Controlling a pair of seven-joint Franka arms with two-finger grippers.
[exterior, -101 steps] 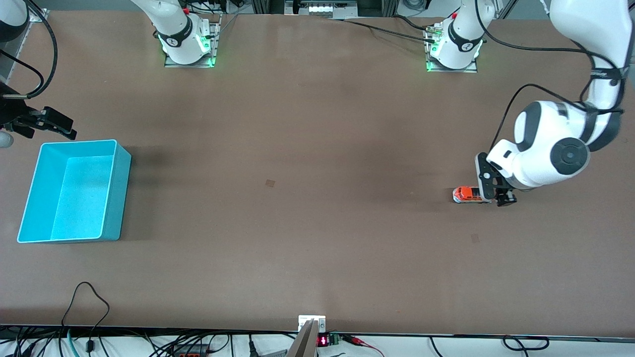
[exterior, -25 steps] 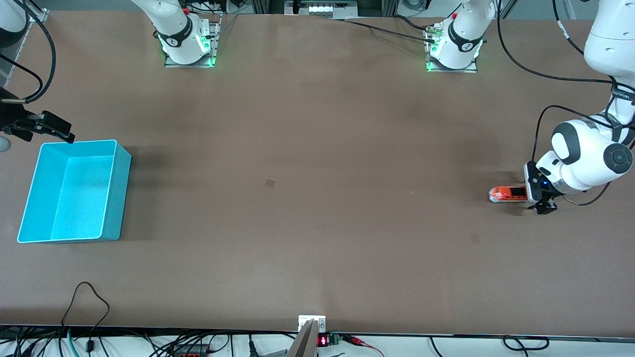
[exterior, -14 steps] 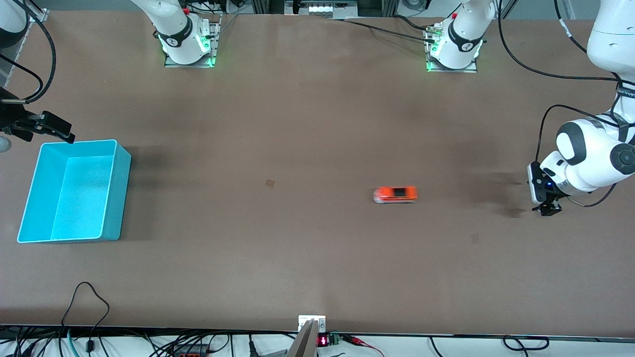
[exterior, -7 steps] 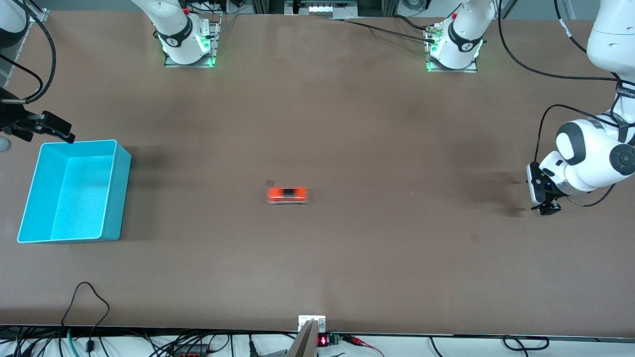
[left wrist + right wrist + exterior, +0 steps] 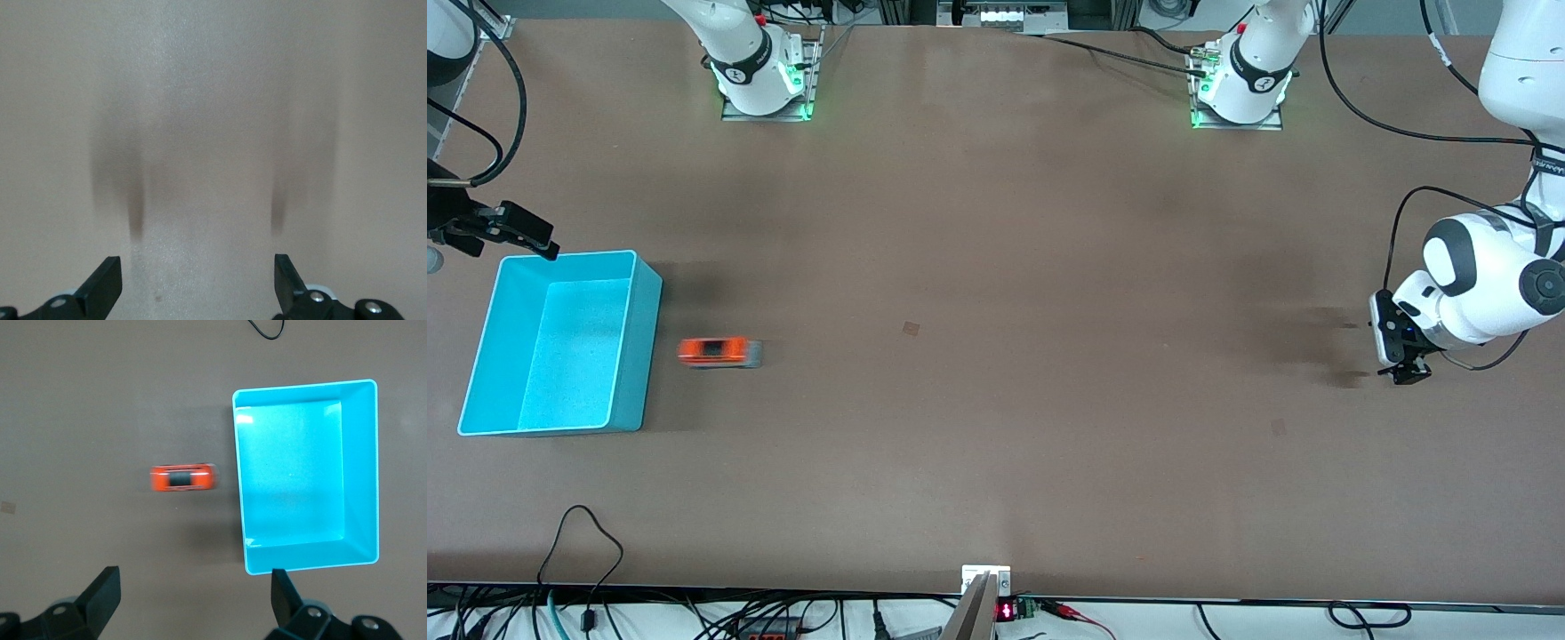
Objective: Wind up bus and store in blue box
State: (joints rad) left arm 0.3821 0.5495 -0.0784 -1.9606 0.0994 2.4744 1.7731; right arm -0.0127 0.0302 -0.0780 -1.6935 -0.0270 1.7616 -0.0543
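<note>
Two grippers hung with fingers apart and nothing between them. The left gripper (image 5: 1405, 372) sat low over bare table at mid-height of the frame, at the left arm's end. The right gripper (image 5: 518, 234) waited in the upper part of the frame, by a corner of the box (image 5: 637, 356), probably placed there to collect the bus (image 5: 719, 352). The bus stood on the table at mid-height, just beside the box's long wall but not touching it, its outline smeared as though rolling. It was not yet stored, so a pick-up seemed due.

text: none legible | red display (image 5: 1005, 612) at table edge: digits unreadable
</note>
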